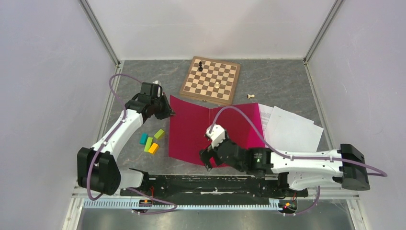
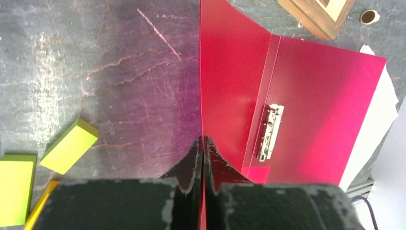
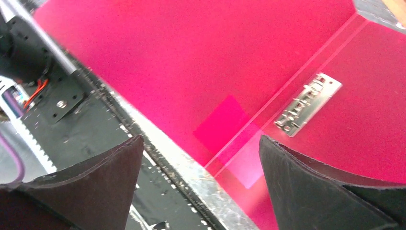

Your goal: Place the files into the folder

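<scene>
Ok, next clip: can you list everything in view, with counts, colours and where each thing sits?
folder: one, crimson, lying open mid-table
metal clip: one, silver, inside the folder by its spine
files: a few sheets, white, at the folder's right edge
chessboard: one, brown and cream, at the far side behind the folder
chess pieces: three; one black and one pale on the board, one pale on the table to its right
blocks: four; one teal, two green, one orange, left of the folder
table: one, grey marbled
left gripper: shut on the edge of the folder's left cover
right gripper: open, above the folder's near edge
</scene>
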Controlling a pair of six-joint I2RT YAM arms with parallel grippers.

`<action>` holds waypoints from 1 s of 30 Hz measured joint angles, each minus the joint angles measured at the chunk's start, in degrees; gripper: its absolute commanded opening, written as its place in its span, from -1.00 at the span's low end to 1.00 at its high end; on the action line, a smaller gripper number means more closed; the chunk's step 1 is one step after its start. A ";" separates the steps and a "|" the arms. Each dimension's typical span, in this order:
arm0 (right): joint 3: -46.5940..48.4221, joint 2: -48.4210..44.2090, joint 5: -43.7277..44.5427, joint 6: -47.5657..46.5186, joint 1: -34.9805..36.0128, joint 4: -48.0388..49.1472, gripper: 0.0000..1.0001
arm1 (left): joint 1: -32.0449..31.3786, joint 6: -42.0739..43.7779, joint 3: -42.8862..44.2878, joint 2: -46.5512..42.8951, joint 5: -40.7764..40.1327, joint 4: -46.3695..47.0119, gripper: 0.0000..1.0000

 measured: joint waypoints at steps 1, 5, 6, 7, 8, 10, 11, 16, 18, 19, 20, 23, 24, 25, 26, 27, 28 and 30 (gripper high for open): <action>-0.72 -0.94 -0.68 0.33 -2.10 0.07 0.87 | 0.00 0.42 0.74 0.76 -0.07 -0.11 -0.91; -3.06 -3.17 -2.93 1.84 -10.14 0.00 0.87 | 0.00 1.64 3.28 2.56 -1.16 -0.87 -0.74; -3.48 -3.19 -3.19 2.05 -12.02 0.00 0.87 | 0.07 2.01 3.98 2.84 -1.64 -1.38 -0.60; -3.87 -3.13 -3.30 2.34 -13.55 -0.04 0.87 | 0.13 2.32 4.72 3.15 -1.99 -1.88 -0.41; -4.31 -2.78 -3.26 2.60 -15.63 -0.17 0.87 | 0.24 2.73 5.40 3.45 -2.40 -2.19 -0.19; -4.44 -1.55 -3.02 2.86 -18.08 -0.31 0.88 | 0.37 3.65 6.86 4.37 -3.45 -3.06 0.05; -4.44 -0.31 -2.95 2.91 -19.23 -0.15 0.87 | 0.39 4.24 7.39 4.76 -4.17 -3.43 0.11; -4.09 6.86 -2.95 2.80 -21.90 0.48 0.89 | 0.55 5.57 10.25 6.25 -6.82 -7.23 0.23; -3.04 10.32 -2.97 2.62 -22.34 0.55 0.89 | 0.55 6.05 12.15 6.62 -7.72 -8.50 0.24; -2.23 12.02 -2.99 2.51 -22.38 0.68 0.90 | 0.55 6.27 13.38 6.67 -8.13 -9.46 0.24; -1.36 13.68 -3.02 2.32 -22.38 0.76 0.91 | 0.55 6.51 14.82 6.69 -8.70 -10.36 0.24; 0.17 16.28 -3.10 1.97 -22.62 1.38 0.92 | 0.52 7.10 19.52 6.69 -10.12 -12.44 0.24; 0.44 16.72 -3.23 1.95 -22.91 1.55 0.92 | 0.37 7.28 20.98 6.69 -10.54 -12.83 0.24; 0.66 17.07 -3.32 1.88 -23.30 1.60 0.92 | 0.26 7.32 22.01 6.69 -10.67 -13.11 0.24; 0.83 17.38 -3.32 1.81 -23.78 1.68 0.92 | -0.13 7.32 23.32 6.69 -10.93 -13.68 0.24; 1.01 17.70 -3.32 1.81 -24.33 1.66 0.92 | -0.90 7.32 24.39 6.69 -11.23 -14.01 0.22; 1.18 18.12 -3.30 1.77 -24.79 1.68 0.93 | -1.84 7.30 25.14 6.69 -11.47 -14.25 0.19; 1.79 19.28 -3.26 1.73 -25.49 1.62 0.93 | -5.53 7.21 27.17 7.17 -11.91 -15.19 0.12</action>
